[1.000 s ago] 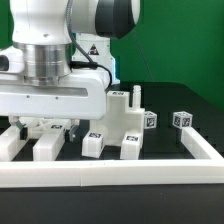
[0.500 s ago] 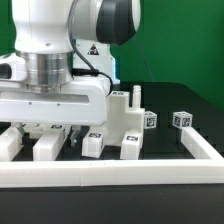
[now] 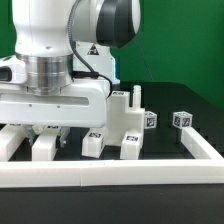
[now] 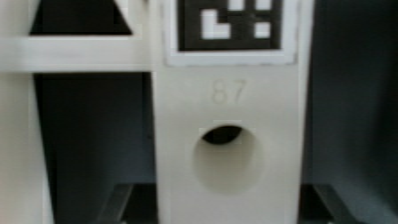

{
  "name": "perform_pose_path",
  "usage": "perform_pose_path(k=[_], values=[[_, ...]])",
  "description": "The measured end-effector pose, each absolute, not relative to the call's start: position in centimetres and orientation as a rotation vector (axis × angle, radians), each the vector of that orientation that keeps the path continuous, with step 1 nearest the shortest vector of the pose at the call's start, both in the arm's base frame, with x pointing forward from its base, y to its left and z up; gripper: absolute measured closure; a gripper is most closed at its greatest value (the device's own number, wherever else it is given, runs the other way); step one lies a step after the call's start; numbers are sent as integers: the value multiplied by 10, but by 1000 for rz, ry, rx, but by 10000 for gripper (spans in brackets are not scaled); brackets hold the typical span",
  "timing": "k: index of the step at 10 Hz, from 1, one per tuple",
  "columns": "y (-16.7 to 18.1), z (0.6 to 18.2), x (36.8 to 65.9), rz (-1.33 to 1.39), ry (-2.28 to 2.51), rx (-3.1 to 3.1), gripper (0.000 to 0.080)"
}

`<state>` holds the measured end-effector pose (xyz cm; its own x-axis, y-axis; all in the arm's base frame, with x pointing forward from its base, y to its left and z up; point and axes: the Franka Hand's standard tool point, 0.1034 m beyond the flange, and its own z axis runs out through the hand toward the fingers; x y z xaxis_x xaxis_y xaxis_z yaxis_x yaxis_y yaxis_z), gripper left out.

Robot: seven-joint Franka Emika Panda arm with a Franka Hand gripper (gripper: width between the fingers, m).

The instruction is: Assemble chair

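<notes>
White plastic is nearly all there is to look at. Closest to me runs the long low white border rail (image 3: 110, 178), and just behind it on the black tabletop (image 3: 170, 140) lie short white matte blocky legs (image 3: 93, 143), each tagged and lined up along the rail, presumably for easy reach. Over the exterior view's left end of that row the large glossy white gripper (image 3: 55, 126) hangs low. Its jaws are drawn in, and from the wrist view I judge them clamped on a white matte bar with a dark oval hole and a square tag (image 4: 228, 100), centred under the camera, likely for a straight lift. Beside it stands a taller white block with an upright peg (image 3: 125, 115). Farther toward the exterior view's right, a small white tagged cube (image 3: 181, 119) sits well apart. The chair looks to be partly built.
</notes>
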<state>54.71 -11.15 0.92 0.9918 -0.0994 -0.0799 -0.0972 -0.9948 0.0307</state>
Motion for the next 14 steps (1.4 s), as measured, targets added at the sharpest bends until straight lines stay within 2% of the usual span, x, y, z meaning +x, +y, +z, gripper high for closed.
perform_pose_path(k=[5,10,14], values=[[-112,10,547,-127,-154,3109,512],[-120,82,552,-155,-217,3163,511],[-119,81,553,-155,-221,3162,511]])
